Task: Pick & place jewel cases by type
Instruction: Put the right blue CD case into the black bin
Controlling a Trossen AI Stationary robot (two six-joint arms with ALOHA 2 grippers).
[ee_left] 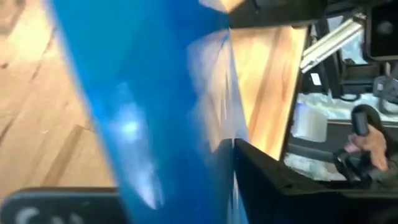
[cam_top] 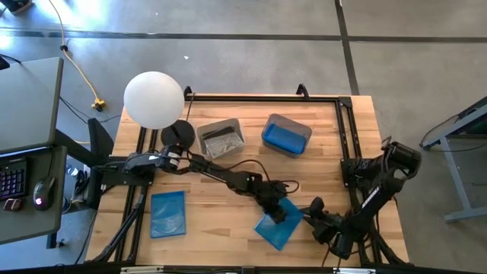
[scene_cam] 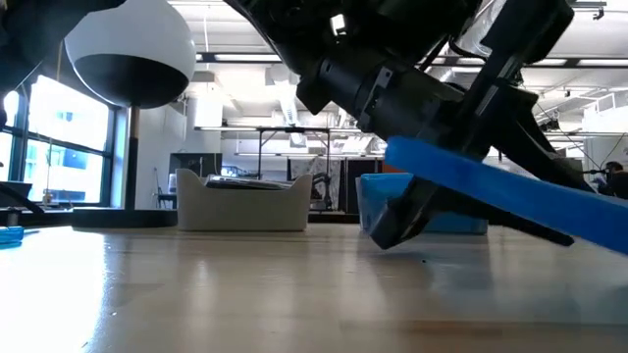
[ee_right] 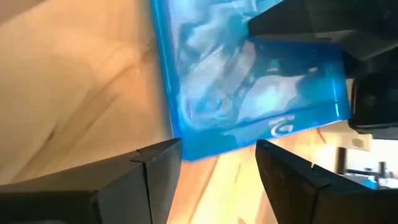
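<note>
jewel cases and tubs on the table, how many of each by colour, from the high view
blue jewel cases: at least 3, one lying flat, one held by the left gripper with its far edge tilted up, at least one in the blue tub
black jewel cases: some in the grey tub, count unclear
grey tub: 1
blue tub: 1
total countable: at least 5

the desk [cam_top: 228, 205] was a light wooden butcher-block top with a black frame along its edges. on its left front part a blue jewel case [cam_top: 168, 214] lay flat. toward the back stood two tubs side by side, apart from each other: a grey tub [cam_top: 221, 138] with dark items inside and a blue tub [cam_top: 286, 135]. a lamp's round black base [cam_top: 177, 136] sat just beside the grey tub, under its white globe [cam_top: 154, 100].
</note>
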